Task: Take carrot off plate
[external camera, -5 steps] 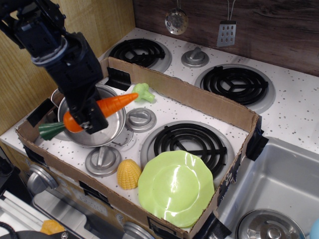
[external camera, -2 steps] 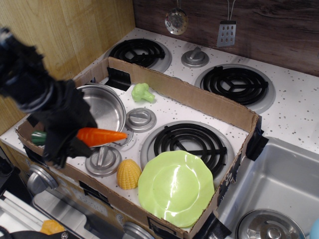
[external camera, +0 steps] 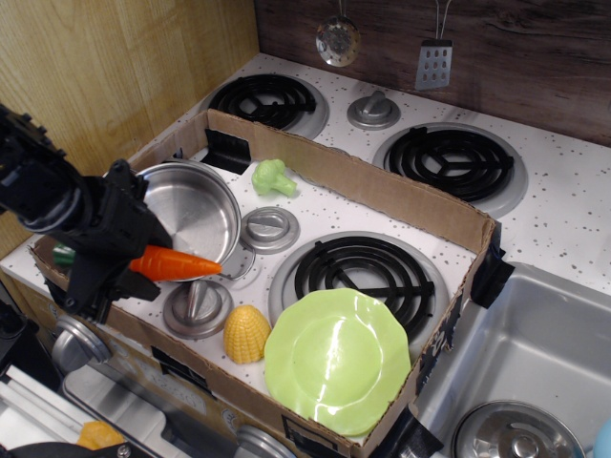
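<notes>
The orange carrot is held by my gripper at the front left of the stove, its pointed end toward the right, over the rim of the steel pot. Its dark green stem shows just behind the gripper. The gripper is shut on the carrot's thick end. The lime-green plate lies bare at the front right of the cardboard enclosure, well apart from the carrot.
A yellow corn cob lies left of the plate. Light green broccoli lies to the right of the pot. Stove knobs and a burner sit inside the cardboard wall. A sink is at the right.
My gripper with the carrot moved from above the pot down and to the front left, lowering toward the stove top. The carrot's tip now points right instead of up-right.
</notes>
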Controlling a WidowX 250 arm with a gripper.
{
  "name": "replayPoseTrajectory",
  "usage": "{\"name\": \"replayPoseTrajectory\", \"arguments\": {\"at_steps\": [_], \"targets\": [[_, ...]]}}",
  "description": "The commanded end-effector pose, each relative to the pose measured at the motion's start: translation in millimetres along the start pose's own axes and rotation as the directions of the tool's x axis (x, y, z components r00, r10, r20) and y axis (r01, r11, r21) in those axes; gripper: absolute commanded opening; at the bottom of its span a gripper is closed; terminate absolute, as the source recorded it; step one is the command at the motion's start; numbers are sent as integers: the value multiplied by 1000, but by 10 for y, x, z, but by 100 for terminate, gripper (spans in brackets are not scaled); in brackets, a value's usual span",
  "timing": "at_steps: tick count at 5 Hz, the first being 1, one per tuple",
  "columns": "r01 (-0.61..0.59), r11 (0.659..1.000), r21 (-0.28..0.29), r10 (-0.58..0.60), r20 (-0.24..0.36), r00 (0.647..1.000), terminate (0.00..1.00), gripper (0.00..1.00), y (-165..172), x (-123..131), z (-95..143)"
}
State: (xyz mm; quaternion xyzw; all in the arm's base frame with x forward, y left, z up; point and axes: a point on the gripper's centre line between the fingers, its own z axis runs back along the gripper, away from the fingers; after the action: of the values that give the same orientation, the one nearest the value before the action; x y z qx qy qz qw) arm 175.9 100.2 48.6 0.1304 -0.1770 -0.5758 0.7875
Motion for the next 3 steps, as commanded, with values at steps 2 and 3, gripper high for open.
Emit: {"name": "replayPoseTrajectory", "arguments": {"at_steps": [2,3], "targets": [[-19,997,75,20,-20,1000,0,100,-68,68,-41],[-44,996,75,46,-17,999,0,100,-74,75,1]]}}
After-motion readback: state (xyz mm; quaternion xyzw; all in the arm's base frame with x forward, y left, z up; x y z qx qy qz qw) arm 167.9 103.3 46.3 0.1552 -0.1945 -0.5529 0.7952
